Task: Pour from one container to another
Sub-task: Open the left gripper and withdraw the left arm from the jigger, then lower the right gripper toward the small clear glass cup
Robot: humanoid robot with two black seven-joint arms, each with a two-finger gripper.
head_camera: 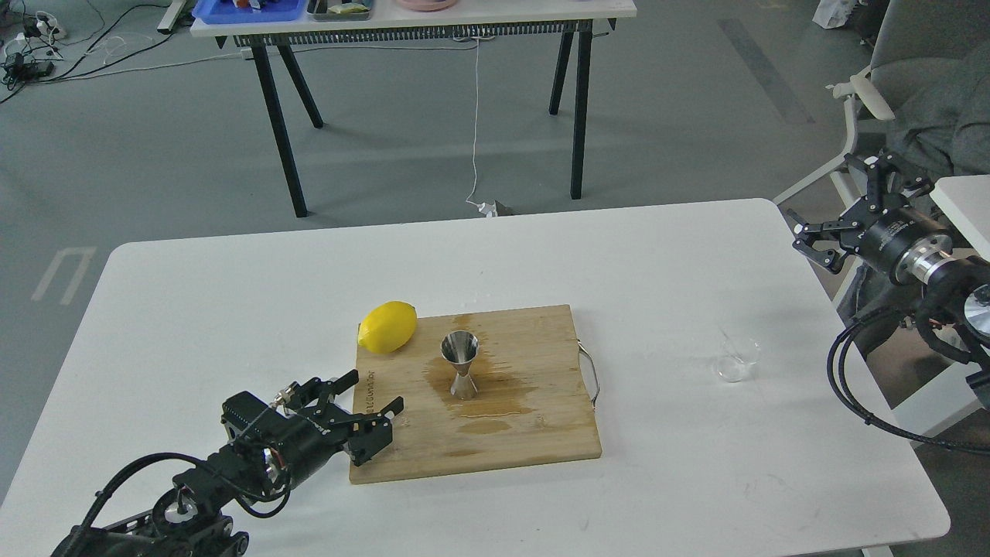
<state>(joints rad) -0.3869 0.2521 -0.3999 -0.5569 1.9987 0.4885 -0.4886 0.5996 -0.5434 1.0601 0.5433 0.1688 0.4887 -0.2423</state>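
Observation:
The steel hourglass jigger (460, 366) stands upright on the wooden cutting board (526, 433), with a wet patch around its foot. The clear glass cup (735, 361) sits on the white table to the right of the board, by itself. My left gripper (376, 393) is open and empty over the board's left edge, well left of the jigger. My right gripper (834, 223) hangs open and empty just past the table's right edge, far above and behind the cup.
A yellow lemon (387, 327) lies at the board's back left corner. The board has a metal handle (592, 375) on its right side. A second table (414, 19) with trays stands behind. A chair (897, 70) is at the right.

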